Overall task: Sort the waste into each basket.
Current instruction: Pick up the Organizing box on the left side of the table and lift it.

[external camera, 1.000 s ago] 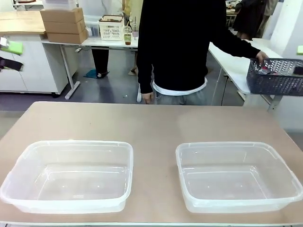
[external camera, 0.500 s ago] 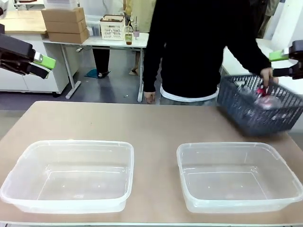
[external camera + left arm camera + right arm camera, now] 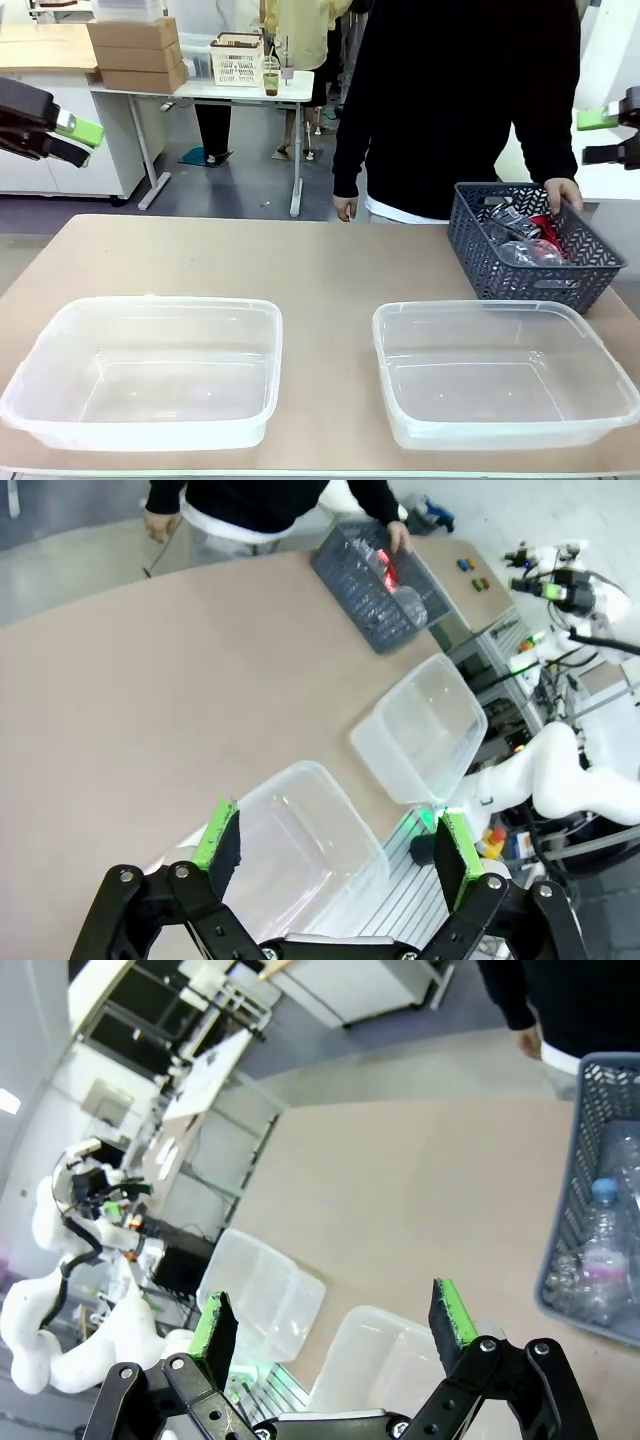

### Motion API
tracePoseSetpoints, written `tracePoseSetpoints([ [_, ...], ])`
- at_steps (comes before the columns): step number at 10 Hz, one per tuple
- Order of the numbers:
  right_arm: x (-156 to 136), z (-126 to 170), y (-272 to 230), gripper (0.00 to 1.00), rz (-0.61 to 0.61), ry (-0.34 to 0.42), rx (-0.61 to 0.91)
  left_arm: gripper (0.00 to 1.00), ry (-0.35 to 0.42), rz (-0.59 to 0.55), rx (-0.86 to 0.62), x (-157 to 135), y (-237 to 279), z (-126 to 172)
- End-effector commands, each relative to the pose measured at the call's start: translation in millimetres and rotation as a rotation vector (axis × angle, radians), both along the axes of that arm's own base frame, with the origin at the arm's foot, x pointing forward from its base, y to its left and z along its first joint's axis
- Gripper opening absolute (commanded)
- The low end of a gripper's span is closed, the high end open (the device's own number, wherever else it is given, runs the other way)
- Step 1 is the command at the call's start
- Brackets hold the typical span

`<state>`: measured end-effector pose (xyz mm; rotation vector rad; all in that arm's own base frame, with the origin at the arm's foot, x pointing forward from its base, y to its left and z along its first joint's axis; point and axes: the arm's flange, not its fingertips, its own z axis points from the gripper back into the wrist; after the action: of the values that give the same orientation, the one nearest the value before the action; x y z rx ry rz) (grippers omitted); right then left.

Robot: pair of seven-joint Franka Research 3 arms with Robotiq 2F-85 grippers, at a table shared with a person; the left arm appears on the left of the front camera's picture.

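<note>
Below and inboard of both claws, on the table (image 3: 300, 260): sort not yet started. Left clear tub (image 3: 150, 308) & right clear tub (image 3: 478, 310) were both empty. All waste (image 3: 520, 238) sat in a dark grey basket (image 3: 530, 275) on the table beyond the right tub. That put it low & just inboard of right claw (image 3: 583, 138), well apart from left claw (image 3: 90, 147). Seen in basket: a red can (image 3: 545, 222), a clear plastic bottle (image 3: 600, 1250). Rest too jumbled to count. Person's hand (image 3: 565, 192) rested on basket's far rim, so basket prob. not yet let go.

Step in hand (judg.): waste being staged, robot waiting.

Next move (judg.):
- Once the hand clears, right claw, the nearer one, should drop to the basket.
- It should take one item w/ jaws across the narrow axis and carry it to a tub.
- Cans go to one tub, plastics to the other. Which is which: can't tell.

Risk: thin bottle may squash or slip, and items lay tangled.

Pose: both arms were raised off the table, at the outer L & R edges.
- Left claw was spread wide w/ nothing betw. the green pads. In its wrist view the left tub lay under the fingertips, right tub farther ahead, basket farthest.
- Right claw was likewise spread wide & empty. In its wrist view the basket lay off beyond one finger and the tubs beneath the fingertips.
</note>
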<state>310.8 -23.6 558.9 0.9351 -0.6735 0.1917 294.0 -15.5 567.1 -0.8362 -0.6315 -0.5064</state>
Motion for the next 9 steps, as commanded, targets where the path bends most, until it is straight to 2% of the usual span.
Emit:
tracePoseSetpoints([
  [1,40,26,94,1.00,0.106,0.120,-0.055,1.00,0.098,-0.026,0.202,-9,11,6],
  [2,48,39,170,1.00,0.148,0.239,-0.095,1.00,0.217,0.026,0.305,-22,20,6],
  [3,37,39,245,1.00,0.262,0.340,-0.268,1.00,0.318,0.047,0.387,-38,25,5],
  [4,16,30,304,1.00,0.395,0.354,-0.403,1.00,0.392,0.072,0.477,-50,22,4],
  [5,-8,8,356,1.00,0.468,0.396,-0.567,1.00,0.432,0.080,0.558,-58,10,-1],
  [6,-24,-13,385,1.00,0.527,0.432,-0.673,1.00,0.436,0.052,0.634,-57,-6,-5],
  [7,-31,-26,393,1.00,0.520,0.434,-0.737,1.00,0.391,0.012,0.657,-52,-16,-6],
  [8,-21,-22,381,1.00,0.395,0.417,-0.715,1.00,0.355,0.005,0.641,-41,-21,-4],
  [9,-53,-36,408,1.00,0.514,0.462,-0.630,1.00,0.424,0.068,0.625,-60,-4,-12],
])
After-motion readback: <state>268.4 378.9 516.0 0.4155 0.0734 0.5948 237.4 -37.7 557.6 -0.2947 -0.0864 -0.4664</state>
